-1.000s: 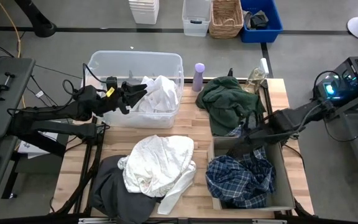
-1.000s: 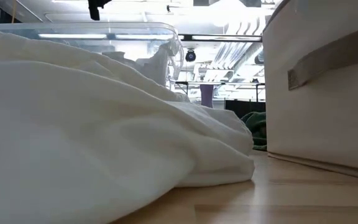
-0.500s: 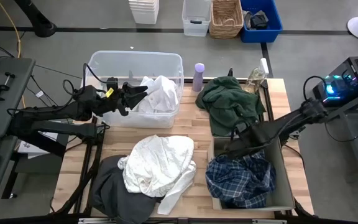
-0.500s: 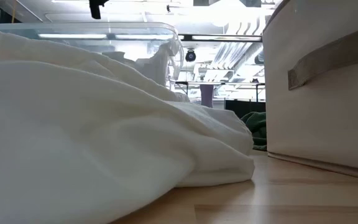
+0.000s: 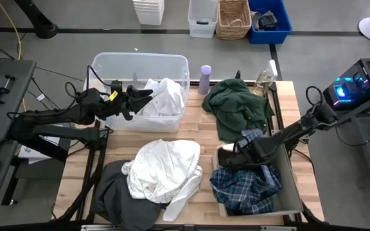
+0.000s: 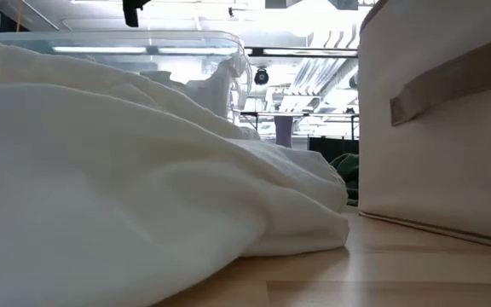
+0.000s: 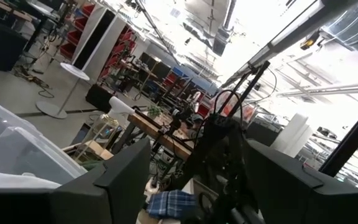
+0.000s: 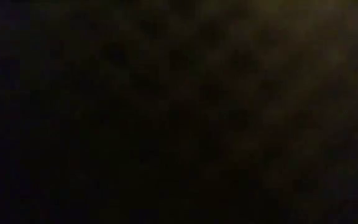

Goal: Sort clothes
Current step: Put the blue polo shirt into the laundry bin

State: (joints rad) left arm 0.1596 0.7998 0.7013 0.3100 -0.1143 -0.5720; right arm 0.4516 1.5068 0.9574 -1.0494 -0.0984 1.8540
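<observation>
A white garment (image 5: 162, 96) lies in the clear plastic bin (image 5: 108, 64) at the far left. My left gripper (image 5: 144, 96) hovers open beside that garment, over the bin, and its wrist view (image 7: 196, 149) shows empty space between the fingers. A cream garment (image 5: 166, 168) lies on the table, partly over a dark grey garment (image 5: 115, 192). A dark green garment (image 5: 236, 102) lies at the far right. The blue-and-white plaid shirt (image 5: 246, 183) lies in the beige fabric bin (image 5: 293, 192). My right gripper (image 5: 229, 154) is low at that bin's far left corner, and its wrist view is black.
A lilac bottle (image 5: 205, 78) stands between the clear bin and the green garment. In the low view the cream garment (image 6: 101, 170) fills the left and the fabric bin's wall (image 6: 441, 128) the right. Baskets and bins stand on the floor beyond the table.
My right gripper has gone down to the fabric bin's far left corner. The bin has slid a little toward the left. My left arm has kept still.
</observation>
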